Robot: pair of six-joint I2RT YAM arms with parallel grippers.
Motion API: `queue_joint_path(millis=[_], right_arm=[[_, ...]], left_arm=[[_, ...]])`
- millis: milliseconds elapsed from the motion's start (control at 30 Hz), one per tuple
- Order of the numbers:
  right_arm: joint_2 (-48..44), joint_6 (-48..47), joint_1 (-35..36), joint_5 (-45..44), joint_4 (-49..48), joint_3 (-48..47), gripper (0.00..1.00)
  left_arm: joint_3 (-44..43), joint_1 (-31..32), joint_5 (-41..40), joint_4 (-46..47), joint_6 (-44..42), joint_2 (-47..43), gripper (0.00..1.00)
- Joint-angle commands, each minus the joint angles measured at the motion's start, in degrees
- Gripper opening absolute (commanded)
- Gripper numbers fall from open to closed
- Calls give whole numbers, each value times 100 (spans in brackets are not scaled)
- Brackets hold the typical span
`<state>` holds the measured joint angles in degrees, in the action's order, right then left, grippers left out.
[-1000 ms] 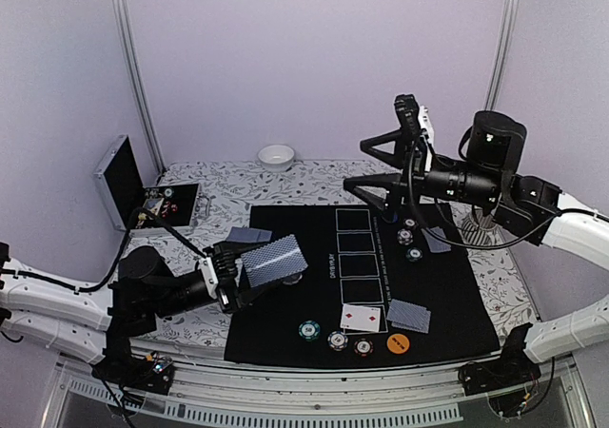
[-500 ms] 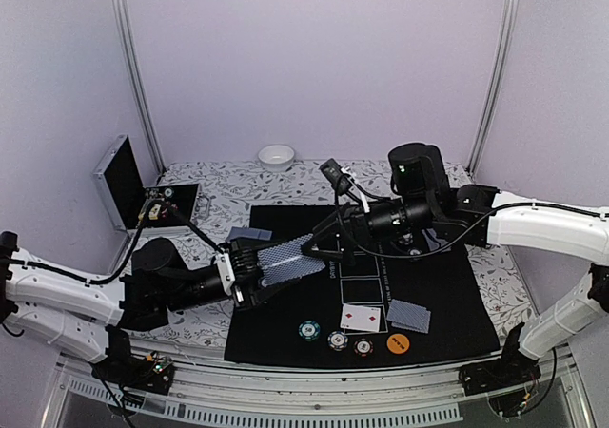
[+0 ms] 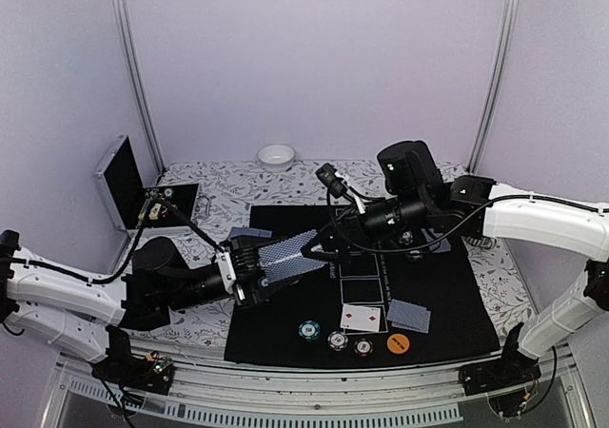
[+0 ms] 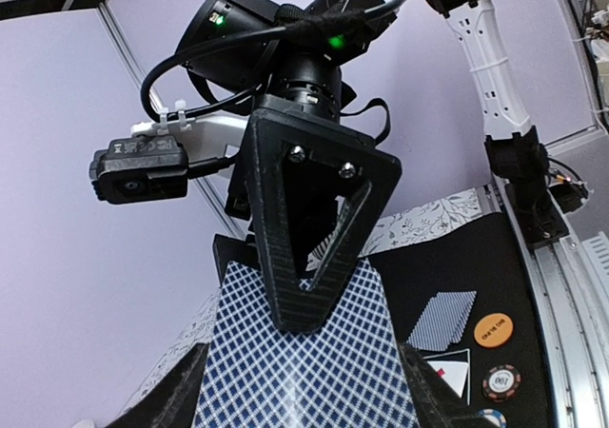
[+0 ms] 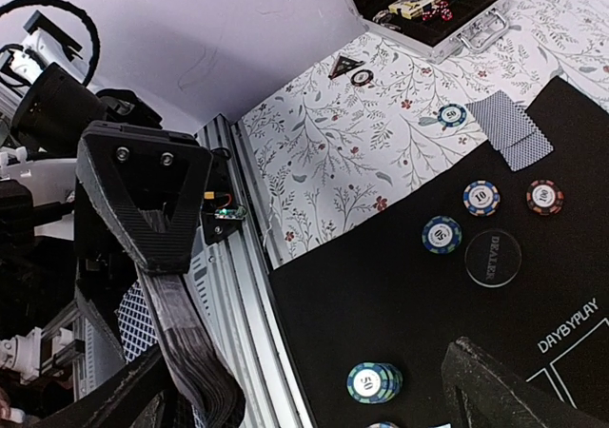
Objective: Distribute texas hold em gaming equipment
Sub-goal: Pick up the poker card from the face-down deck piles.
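One card deck (image 3: 285,254), long axis lay left-right | three front chips (image 3: 337,340) | left gripper (image 3: 259,268) clasped card deck | right gripper (image 3: 319,248) gaped

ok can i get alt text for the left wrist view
The left pincer holds a blue-backed deck up close, with the open right pincer poised over its top card. Behind, on the black mat, lie face-down cards, an orange disc and a chip.
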<state>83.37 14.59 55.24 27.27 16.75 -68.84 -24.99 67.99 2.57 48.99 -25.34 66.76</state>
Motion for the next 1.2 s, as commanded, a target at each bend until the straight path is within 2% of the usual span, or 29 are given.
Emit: queue_joint_path(millis=[0,100,200,267,400,633,833,1167], right_arm=[[-64,-284,18,-373,534,-293,96],[-79,-344,18,-325,634,-392,92],[-35,-432,25,58,674,-503,80],[29,-513,16,342,764,-619,69],[21,-634,21,361,946,-767,50],[97,-727,16,367,1257,-982,5],[13,-841,-119,261,1596,-1150,2],[-561,-1472,-621,837,1608,-1432,2]], left_arm=[[46,60,54,479,-32,-143,60],[56,61,17,433,-25,-163,60],[65,65,-56,382,-22,-166,60],[48,65,-139,324,-28,-151,60],[84,59,-298,236,-20,-142,60],[169,65,-442,216,55,-137,60],[218,65,-512,147,62,-171,60],[412,54,-670,161,190,-213,60]])
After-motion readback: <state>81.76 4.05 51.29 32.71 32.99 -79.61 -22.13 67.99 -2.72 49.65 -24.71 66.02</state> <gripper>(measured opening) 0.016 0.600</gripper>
